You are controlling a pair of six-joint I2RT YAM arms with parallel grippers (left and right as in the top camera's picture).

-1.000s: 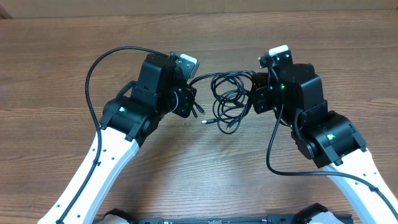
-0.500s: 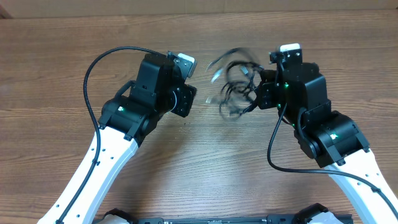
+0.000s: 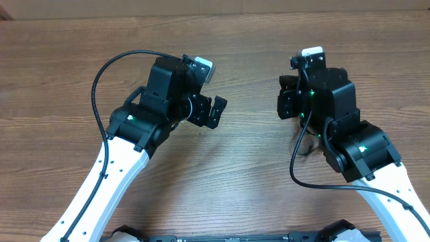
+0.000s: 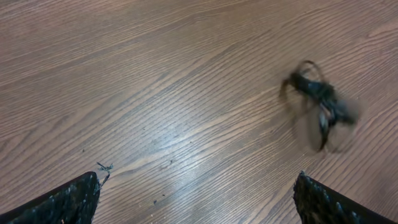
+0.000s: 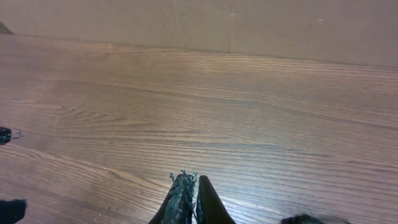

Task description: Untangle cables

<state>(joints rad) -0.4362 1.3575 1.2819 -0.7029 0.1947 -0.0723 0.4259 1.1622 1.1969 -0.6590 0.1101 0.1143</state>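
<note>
The left end effector (image 3: 216, 112) has just sprung wide, already clear of the cables (image 4: 318, 106) that a second ago stretched between both arms. The single bundle now blurs right of the worktop's (image 4: 155, 93) middle, beneath the right arm. The right end effector (image 5: 191, 198) stays pinched shut, any strand in it hidden. One bundle, two end effectors; strands uncountable, tangle apparently unresolved.

Robotics lab workstation: wood-grain table (image 3: 248, 188), left arm (image 3: 111, 168) and right arm (image 3: 393, 185), plain tan backdrop (image 5: 249, 25).
</note>
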